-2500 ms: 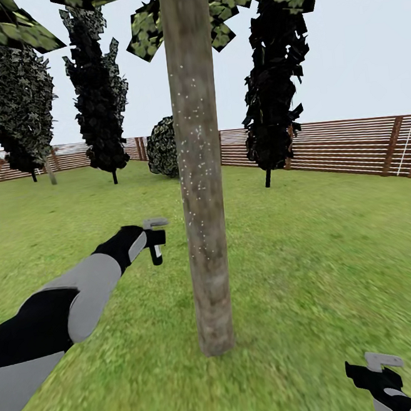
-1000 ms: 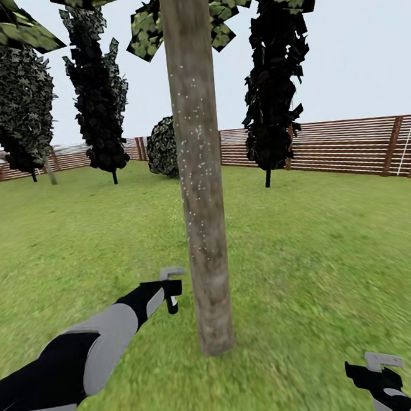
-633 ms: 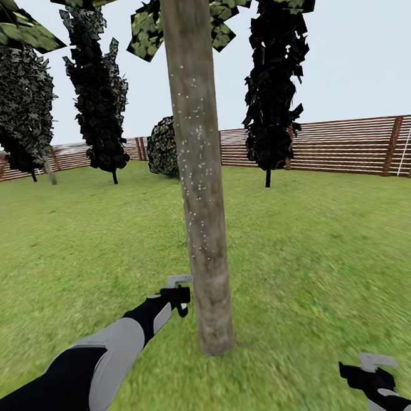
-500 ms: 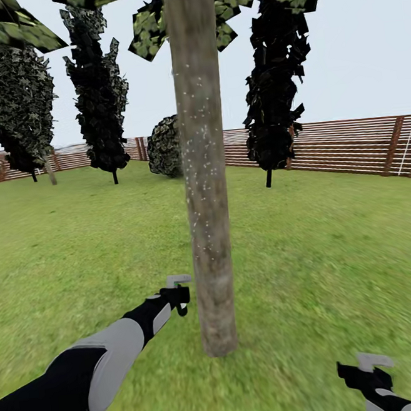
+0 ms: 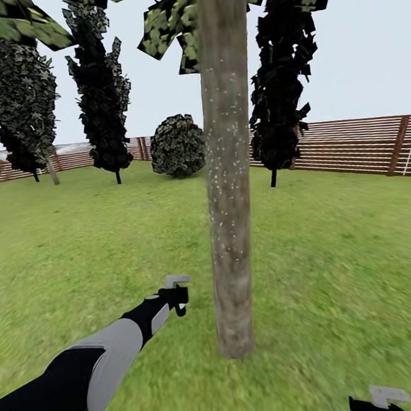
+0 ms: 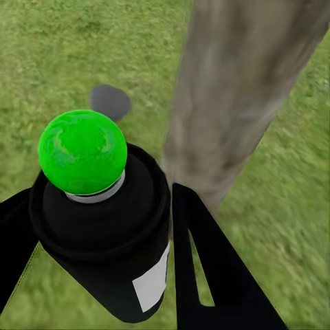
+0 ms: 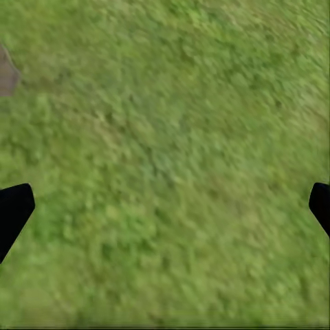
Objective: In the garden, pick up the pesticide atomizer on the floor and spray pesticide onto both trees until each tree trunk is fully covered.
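Gripping the pesticide atomizer [image 6: 103,220] between both fingers, the left gripper [image 5: 176,294] holds low, near the base of the tree trunk [image 5: 228,184] but not touching it. White pesticide [image 5: 224,166] specks dot the bark's middle; the lowest stretch looks bare, so my guess is that's the target now. Risk: the nozzle sits off to the trunk's side, so spray could pass onto the grass [image 5: 335,249] and leave gaps. The left wrist view shows the green cap and clamped can; the head view shows speck coverage. Right gripper [image 5: 385,402] hangs low with fingers spread wide, empty over grass.
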Robot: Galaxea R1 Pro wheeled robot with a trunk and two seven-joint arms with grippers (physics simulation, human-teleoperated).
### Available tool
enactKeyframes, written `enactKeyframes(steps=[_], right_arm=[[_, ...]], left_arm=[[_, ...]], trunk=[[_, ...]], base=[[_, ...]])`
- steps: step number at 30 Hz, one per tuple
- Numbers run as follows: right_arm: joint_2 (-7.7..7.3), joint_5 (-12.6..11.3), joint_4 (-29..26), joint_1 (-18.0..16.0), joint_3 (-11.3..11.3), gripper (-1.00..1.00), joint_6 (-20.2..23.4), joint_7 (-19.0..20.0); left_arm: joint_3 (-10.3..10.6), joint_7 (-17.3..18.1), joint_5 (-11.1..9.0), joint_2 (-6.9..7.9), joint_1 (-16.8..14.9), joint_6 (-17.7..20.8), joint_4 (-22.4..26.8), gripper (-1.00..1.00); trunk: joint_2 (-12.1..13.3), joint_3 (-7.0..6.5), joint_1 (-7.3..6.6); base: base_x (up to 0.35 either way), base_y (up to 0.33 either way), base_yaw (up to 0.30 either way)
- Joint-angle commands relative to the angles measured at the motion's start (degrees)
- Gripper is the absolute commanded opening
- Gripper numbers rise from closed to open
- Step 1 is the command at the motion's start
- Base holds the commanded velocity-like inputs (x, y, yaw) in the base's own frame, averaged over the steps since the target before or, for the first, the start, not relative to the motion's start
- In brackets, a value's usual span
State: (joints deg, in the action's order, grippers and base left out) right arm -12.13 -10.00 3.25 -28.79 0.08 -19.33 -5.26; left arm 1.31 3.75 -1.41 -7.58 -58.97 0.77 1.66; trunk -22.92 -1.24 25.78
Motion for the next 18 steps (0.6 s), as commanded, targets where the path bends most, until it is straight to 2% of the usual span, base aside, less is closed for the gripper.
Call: enactKeyframes(steps=[1,5,12,18], right_arm=[[0.0,0.0,0.0,0.1,0.0,1.0,0.0,0.0],[-0.05,0.1,0.0,0.5,0.0,1.0,0.0,0.0],[0.0,0.1,0.0,0.7,0.0,1.0,0.0,0.0],[0.0,0.1,0.0,0.8,0.0,1.0,0.0,0.0]], left_arm=[[0.0,0.0,0.0,0.01,0.0,0.0,0.0,-1.0],[0.0,0.0,0.0,0.01,0.0,0.0,0.0,-1.0],[0.1,0.0,0.0,0.02,0.0,0.0,0.0,-1.0],[0.1,0.0,0.0,0.02,0.0,0.0,0.0,-1.0]], trunk=[[0.0,0.0,0.0],[0.0,0.0,0.0],[0.0,0.0,0.0],[0.0,0.0,0.0]], base=[[0.001,0.35,-0.004],[0.017,0.35,-0.12],[0.16,0.35,-0.268],[0.204,0.35,-0.061]])
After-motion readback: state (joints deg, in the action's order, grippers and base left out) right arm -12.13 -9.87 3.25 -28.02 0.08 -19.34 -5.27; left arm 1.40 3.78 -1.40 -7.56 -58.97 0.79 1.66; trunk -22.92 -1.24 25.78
